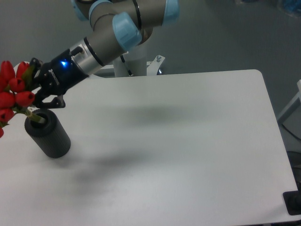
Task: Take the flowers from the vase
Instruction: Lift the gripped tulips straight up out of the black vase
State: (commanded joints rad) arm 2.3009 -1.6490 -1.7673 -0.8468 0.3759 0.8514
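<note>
The red tulip flowers (12,92) are raised above the matte black vase (47,135), with only the stem ends at its round opening. The vase stands upright.

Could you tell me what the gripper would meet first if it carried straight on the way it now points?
The gripper points left and slightly down, already shut on the flowers. Beyond them the line seems to leave the picture above the vase, though depth is unclear.

Pretty sure I live in a robotics lab
Plain white table (188,141), bare grey floor (225,37) toward 12 o'clock, my arm's mount (153,66) bolted at the table's far edge.
</note>
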